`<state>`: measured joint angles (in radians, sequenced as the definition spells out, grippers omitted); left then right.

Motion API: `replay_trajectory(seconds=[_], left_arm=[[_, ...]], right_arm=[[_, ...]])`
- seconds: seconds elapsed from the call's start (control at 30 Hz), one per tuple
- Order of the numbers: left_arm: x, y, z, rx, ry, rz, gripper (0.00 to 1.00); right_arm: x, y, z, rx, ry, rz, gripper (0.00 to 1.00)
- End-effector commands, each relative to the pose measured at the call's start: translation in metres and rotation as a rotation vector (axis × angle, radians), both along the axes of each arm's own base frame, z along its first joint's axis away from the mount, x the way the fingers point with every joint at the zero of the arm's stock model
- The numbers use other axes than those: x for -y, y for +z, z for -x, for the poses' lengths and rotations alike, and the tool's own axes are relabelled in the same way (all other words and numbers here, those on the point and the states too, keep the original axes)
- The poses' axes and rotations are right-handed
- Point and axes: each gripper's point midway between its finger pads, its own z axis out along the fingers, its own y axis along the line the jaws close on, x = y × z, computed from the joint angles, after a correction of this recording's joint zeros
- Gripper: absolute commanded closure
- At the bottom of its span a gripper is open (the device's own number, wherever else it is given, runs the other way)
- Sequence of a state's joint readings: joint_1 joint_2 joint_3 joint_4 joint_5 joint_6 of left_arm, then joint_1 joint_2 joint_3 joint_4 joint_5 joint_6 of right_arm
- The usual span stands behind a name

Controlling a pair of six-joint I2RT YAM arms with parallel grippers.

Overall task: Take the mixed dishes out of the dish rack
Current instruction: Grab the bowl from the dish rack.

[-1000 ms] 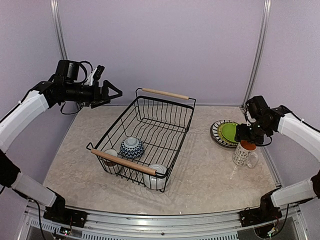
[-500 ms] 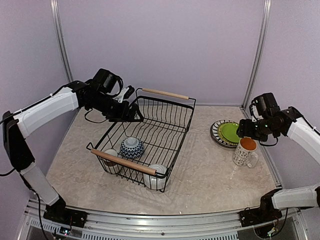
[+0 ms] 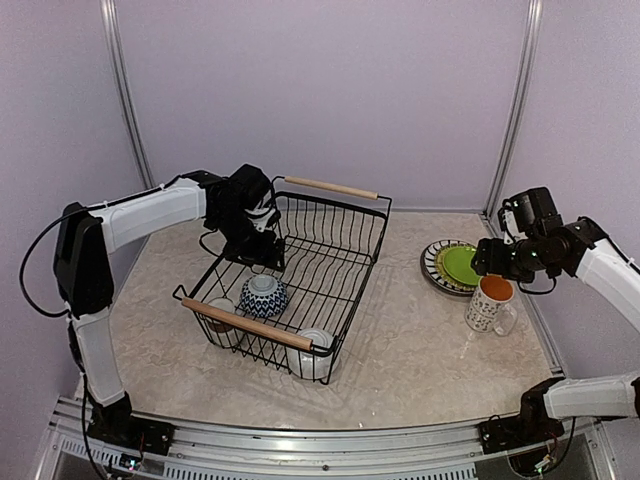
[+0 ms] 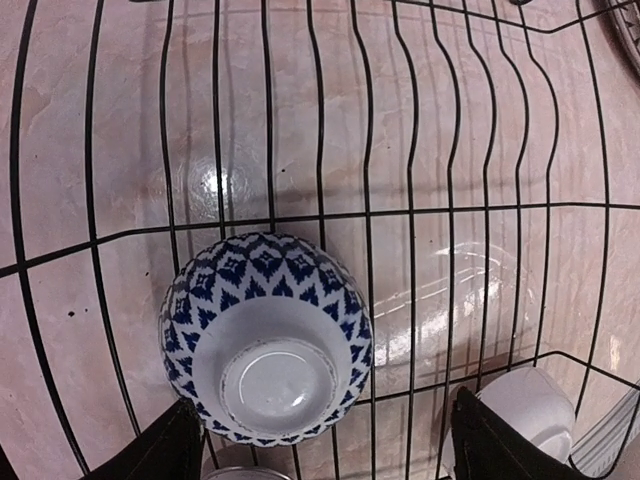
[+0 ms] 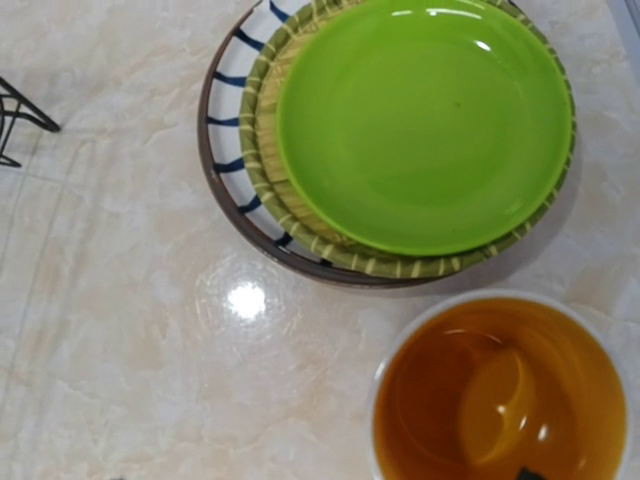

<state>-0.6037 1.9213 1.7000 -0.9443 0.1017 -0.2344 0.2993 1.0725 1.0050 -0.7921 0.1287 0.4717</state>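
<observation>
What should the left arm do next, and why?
Probably lower the left gripper onto the bowl, nudging sideways to centre it on the way down. The jaws stand open above the rack. The bowl lies upside down inside it, untouched, and in the wrist view it sits off-centre between the jaws. Centring first should give a more even grip.

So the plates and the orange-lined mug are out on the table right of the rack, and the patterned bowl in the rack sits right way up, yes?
No, the patterned bowl lies upside down in the dish rack, foot ring up; the left wrist view shows it. The plates and the orange-lined mug do stand on the table right of the rack.
</observation>
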Motion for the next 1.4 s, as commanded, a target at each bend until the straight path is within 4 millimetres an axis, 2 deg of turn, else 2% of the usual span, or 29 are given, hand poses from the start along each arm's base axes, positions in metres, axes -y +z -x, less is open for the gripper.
replay_trajectory(seconds=[0.0, 0.1, 0.23, 0.43, 0.6, 0.77, 0.9, 1.03, 1.37], left_arm=[[-0.009, -0.021, 0.0, -0.032, 0.011, -0.111, 0.22], [-0.012, -0.03, -0.002, -0.033, 0.021, -0.162, 0.28], [-0.015, -0.041, -0.001, -0.041, 0.024, -0.217, 0.28], [-0.015, -0.048, 0.006, -0.054, 0.014, -0.251, 0.3], [-0.016, -0.049, 0.005, -0.055, 0.017, -0.257, 0.39], [-0.018, -0.052, 0.007, -0.06, 0.017, -0.276, 0.38], [-0.017, -0.055, 0.006, -0.065, 0.014, -0.278, 0.33], [-0.014, -0.057, 0.004, -0.069, 0.01, -0.274, 0.34], [-0.013, -0.056, 0.006, -0.068, 0.005, -0.275, 0.53]], right_arm=[[-0.001, 0.003, 0.006, 0.021, 0.013, -0.001, 0.19], [0.0, 0.003, 0.008, 0.025, 0.013, -0.002, 0.18], [0.0, 0.003, 0.008, 0.026, 0.012, -0.004, 0.18], [-0.001, 0.003, 0.008, 0.025, 0.013, -0.01, 0.18], [-0.002, 0.002, 0.008, 0.024, 0.013, -0.014, 0.18], [-0.003, 0.003, 0.006, 0.027, 0.015, -0.02, 0.18], [-0.004, 0.003, 0.007, 0.027, 0.017, -0.022, 0.18], [-0.003, 0.003, 0.008, 0.028, 0.016, -0.023, 0.18], [-0.004, 0.005, 0.01, 0.034, 0.015, -0.034, 0.18]])
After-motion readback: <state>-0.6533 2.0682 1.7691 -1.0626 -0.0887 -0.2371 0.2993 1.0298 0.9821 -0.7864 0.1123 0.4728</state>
